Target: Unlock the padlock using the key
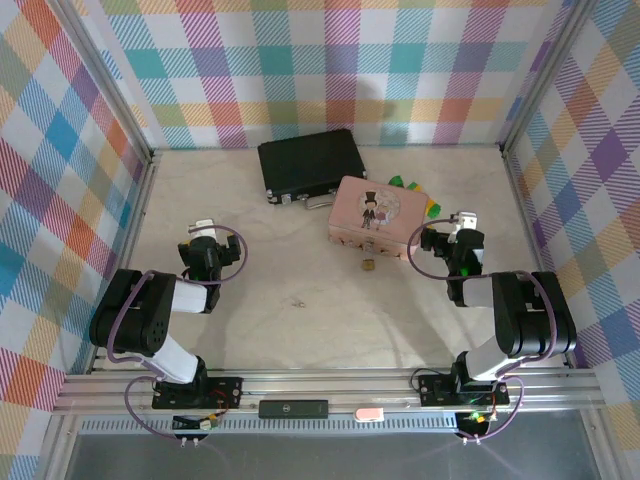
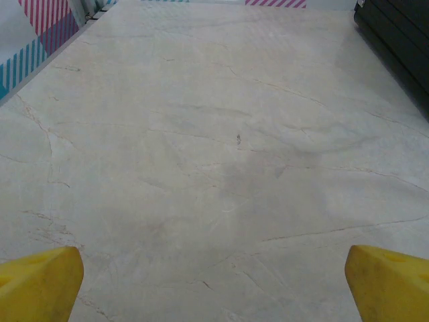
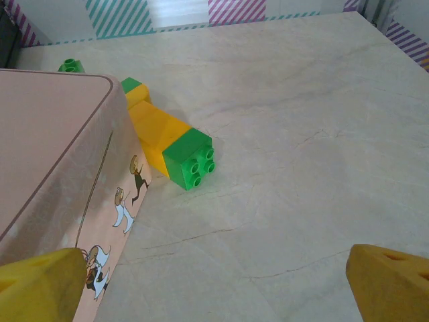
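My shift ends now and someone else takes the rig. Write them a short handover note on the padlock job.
The left claw is open and empty above the table. The right claw is open and empty beside the pink tin. The padlock lies just in front of the tin, untouched. The key, a barely visible speck, lies mid-table, apart from it. Nothing done yet. Left: grasp key, steady padlock, insert, turn.

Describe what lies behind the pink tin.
Behind the pink tin, green and yellow toy blocks lie beside its far right side, partly hidden by it; a black case sits off its far left corner.
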Robot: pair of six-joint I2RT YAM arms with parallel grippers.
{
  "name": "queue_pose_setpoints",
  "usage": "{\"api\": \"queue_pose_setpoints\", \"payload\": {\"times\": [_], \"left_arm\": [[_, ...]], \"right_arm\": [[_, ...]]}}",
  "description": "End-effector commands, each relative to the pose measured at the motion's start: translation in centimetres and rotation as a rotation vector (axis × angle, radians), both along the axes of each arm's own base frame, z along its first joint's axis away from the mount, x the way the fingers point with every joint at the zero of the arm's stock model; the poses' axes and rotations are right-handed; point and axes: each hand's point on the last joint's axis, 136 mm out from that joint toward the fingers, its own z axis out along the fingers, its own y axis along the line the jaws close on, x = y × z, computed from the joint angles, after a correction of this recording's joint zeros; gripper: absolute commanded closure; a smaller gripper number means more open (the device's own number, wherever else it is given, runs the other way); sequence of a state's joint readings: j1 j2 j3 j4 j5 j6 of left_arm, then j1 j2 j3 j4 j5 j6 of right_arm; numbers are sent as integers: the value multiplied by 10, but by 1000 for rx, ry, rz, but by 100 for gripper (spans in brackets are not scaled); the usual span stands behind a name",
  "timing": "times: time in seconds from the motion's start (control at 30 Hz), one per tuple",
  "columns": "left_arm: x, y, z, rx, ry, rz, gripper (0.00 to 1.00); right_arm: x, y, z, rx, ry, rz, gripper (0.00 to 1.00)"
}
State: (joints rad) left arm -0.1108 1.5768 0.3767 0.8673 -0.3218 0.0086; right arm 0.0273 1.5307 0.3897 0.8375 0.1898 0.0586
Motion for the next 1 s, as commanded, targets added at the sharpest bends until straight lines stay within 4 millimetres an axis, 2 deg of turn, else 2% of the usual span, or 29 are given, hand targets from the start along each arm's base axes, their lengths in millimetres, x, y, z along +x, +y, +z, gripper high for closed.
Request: {"api": "queue_pose_setpoints", "payload": {"times": [0.0,0.8,0.97], "left_arm": [[8,-3,11,-18,-43,-10,1],[8,-3,12,-18,-45,-10,1],[3,-4,30,-3,-69,-8,0]], "right_arm": [[3,7,6,0,-27,30,1],[3,7,7,-2,-29,35,1],[6,10,19,-16,26,39,1]]}}
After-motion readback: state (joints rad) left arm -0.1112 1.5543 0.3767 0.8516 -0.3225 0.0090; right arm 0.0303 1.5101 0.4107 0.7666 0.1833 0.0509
